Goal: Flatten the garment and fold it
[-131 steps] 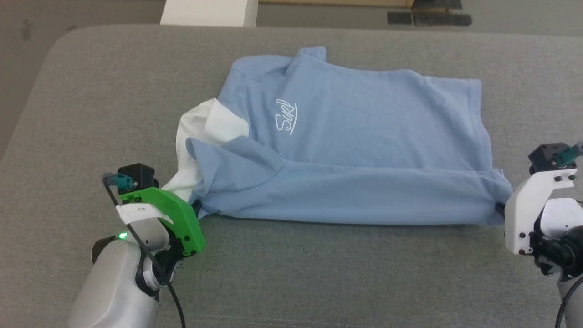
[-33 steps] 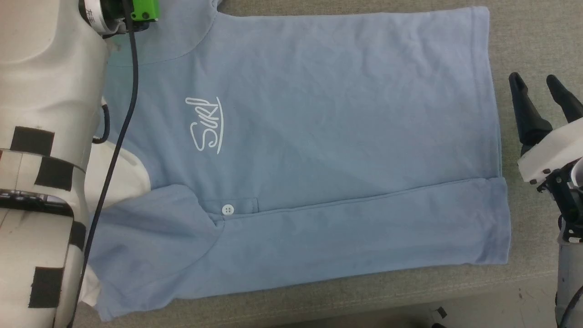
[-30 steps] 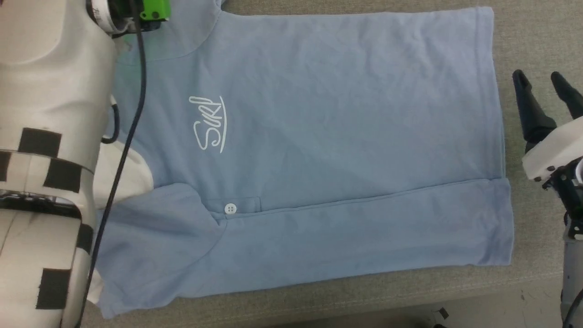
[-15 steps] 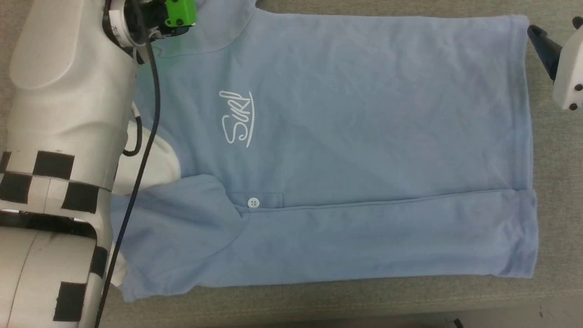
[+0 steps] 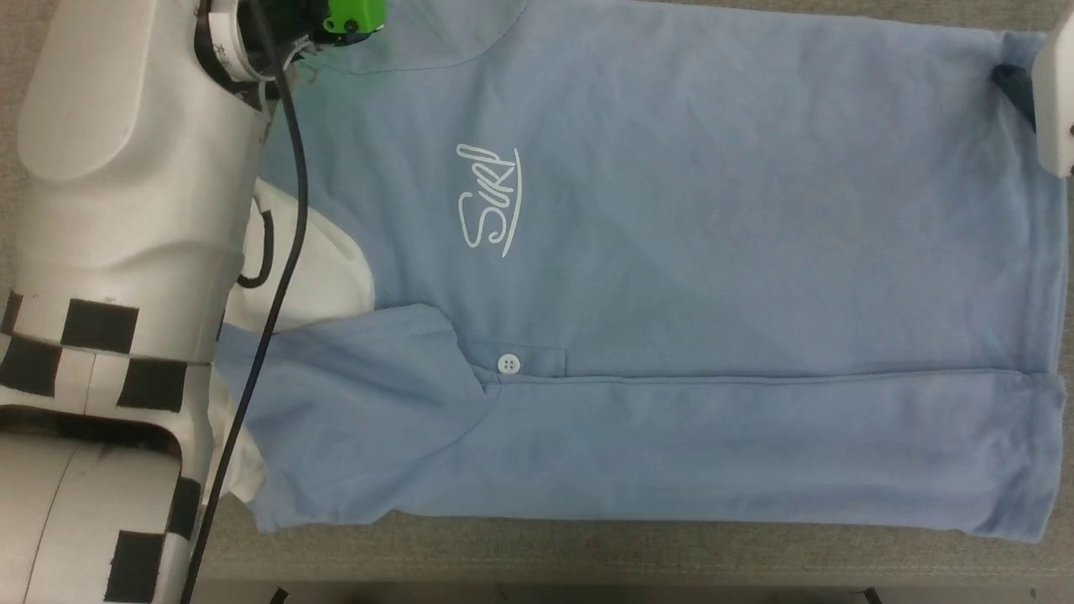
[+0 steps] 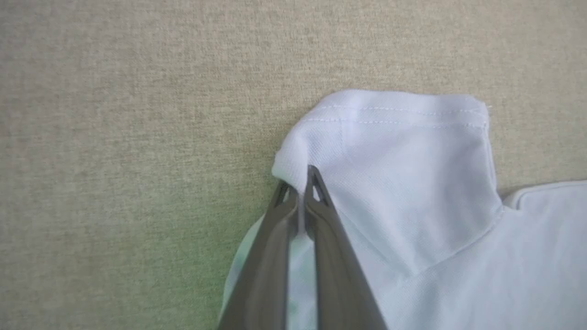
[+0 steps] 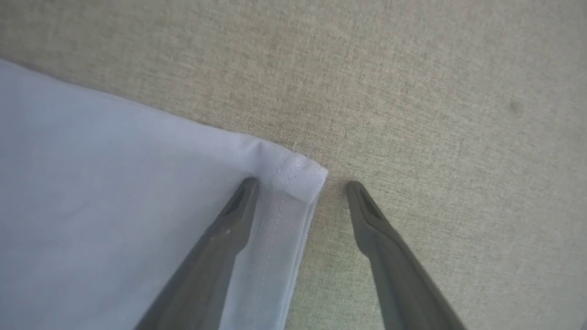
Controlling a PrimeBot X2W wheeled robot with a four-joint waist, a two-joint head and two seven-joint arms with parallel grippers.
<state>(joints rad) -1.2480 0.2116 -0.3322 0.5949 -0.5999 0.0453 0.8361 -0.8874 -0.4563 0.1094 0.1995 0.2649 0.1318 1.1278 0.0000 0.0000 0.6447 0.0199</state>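
The garment (image 5: 713, 252), a light blue polo shirt with a white script logo (image 5: 489, 200), lies spread on the grey cushion. Its white collar (image 5: 327, 277) is at the left and its hem at the right. The near long edge is folded over, with a white button (image 5: 508, 363) at the fold. In the left wrist view my left gripper (image 6: 299, 182) is shut on the edge of the far sleeve (image 6: 394, 146). My right gripper (image 7: 301, 185) stands open astride the far hem corner (image 7: 298, 176), one finger on the cloth, the other on the cushion. One dark finger (image 5: 1014, 86) shows at that corner.
My pale left forearm (image 5: 126, 210) with its black cable (image 5: 281, 252) covers the garment's left end. The green wrist mount (image 5: 357, 15) sits at the top. The grey cushion (image 5: 587, 549) ends at a front edge just below the garment.
The camera has shifted, sliding the whole picture rightward. My right gripper has gone from beside the hem's middle to the far hem corner. The left gripper has moved to the far sleeve.
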